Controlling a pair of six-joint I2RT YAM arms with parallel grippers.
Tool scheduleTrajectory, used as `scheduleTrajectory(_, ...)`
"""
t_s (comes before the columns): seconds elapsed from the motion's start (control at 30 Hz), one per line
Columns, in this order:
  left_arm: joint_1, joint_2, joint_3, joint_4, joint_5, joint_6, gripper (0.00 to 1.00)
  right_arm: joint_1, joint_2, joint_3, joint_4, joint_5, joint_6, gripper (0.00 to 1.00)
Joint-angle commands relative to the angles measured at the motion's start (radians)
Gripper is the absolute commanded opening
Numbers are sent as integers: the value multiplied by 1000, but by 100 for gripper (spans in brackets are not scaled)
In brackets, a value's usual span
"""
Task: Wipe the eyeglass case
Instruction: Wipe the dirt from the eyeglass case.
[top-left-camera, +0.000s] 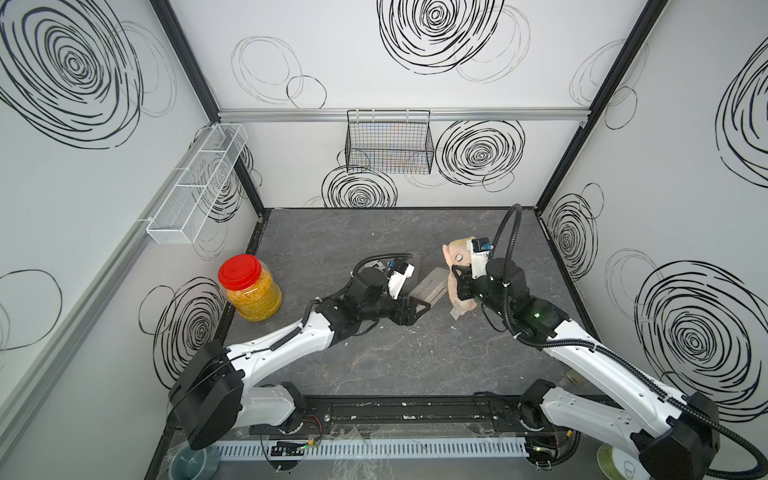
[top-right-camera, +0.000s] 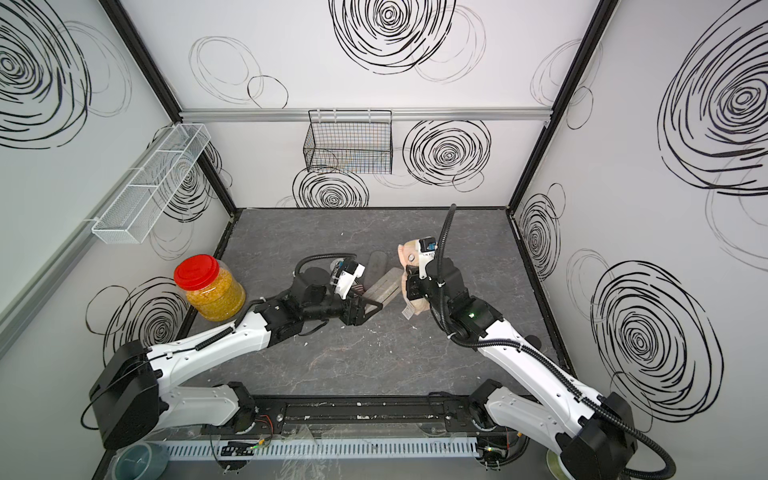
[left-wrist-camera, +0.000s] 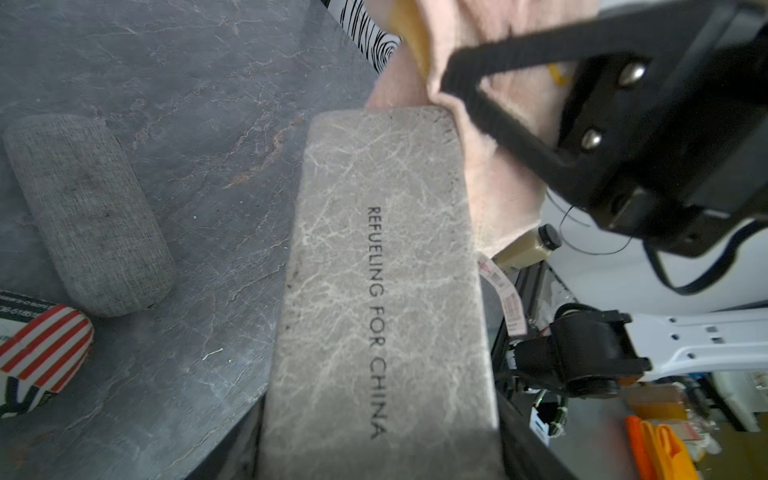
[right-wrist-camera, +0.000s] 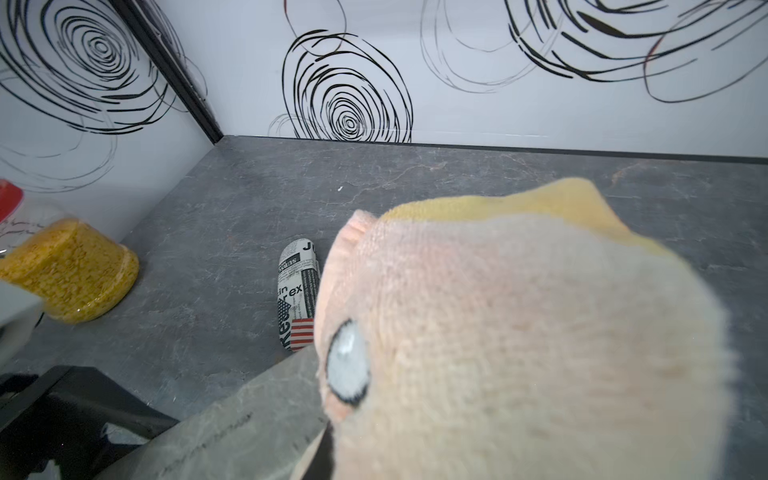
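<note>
Left pincer (top-left-camera: 420, 306) pinching the near end of a marbled grey eyeglass case (left-wrist-camera: 382, 291); right pincer (left-wrist-camera: 453, 87) clamped on a pink cloth (right-wrist-camera: 519, 332) at its far end.
Black capitals along the case read "REFUELING FOR CHINA"; it is held aslant above the middle of the dark table (top-left-camera: 374, 365). The cloth's hanging tag (left-wrist-camera: 505, 299) seems printed in red, too blurred to read. Nearby lie a plain grey fabric case (left-wrist-camera: 87, 212) and a newsprint-patterned case (right-wrist-camera: 297, 295) with a flag patch, only fragments like "ex" and "in" legible.
</note>
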Motion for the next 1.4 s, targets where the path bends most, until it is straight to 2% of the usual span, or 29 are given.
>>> scheduleTrajectory(0.0,-60,12,75,-71,-162,150,58,-6,37,68,-55,-148,-65,16)
scheduleTrajectory(0.1,-125,24,119,-141,-298,222,58,-6,69,76,-90,-306,-71,15)
scheduleTrajectory(0.17,-171,28,133,-165,-396,269,58,-6,72,49,-70,-440,-53,15)
scheduleTrajectory(0.23,-211,24,134,-168,-474,301,58,-7,66,14,-41,-521,-29,15)
scheduleTrajectory(0.4,-286,12,130,-176,-612,346,58,-65,67,1,-75,-465,-16,13)
scheduleTrajectory(0.5,-311,2,126,-183,-668,356,58,-120,94,29,-129,-324,-8,13)
scheduleTrajectory(0.57,-318,-7,114,-176,-684,353,58,-133,114,53,-161,-280,-8,13)
scheduleTrajectory(0.6,-318,-11,110,-174,-690,350,59,-134,119,63,-168,-295,-18,14)
scheduleTrajectory(0.73,-319,-12,96,-157,-705,348,59,-115,126,69,-148,-552,-50,17)
scheduleTrajectory(0.9,-320,1,97,-142,-708,352,59,-98,105,36,-90,-713,-59,18)
scheduleTrajectory(1.0,-335,0,96,-136,-724,375,59,-106,109,51,-114,-719,-72,18)
scheduleTrajectory(1.13,-376,-5,104,-155,-818,411,60,-153,123,119,-187,-542,-81,15)
scheduleTrajectory(1.2,-406,-8,109,-168,-873,435,60,-190,144,162,-215,-513,-84,15)
scheduleTrajectory(1.37,-491,-20,98,-170,-976,516,61,-250,230,237,-199,-704,-94,18)
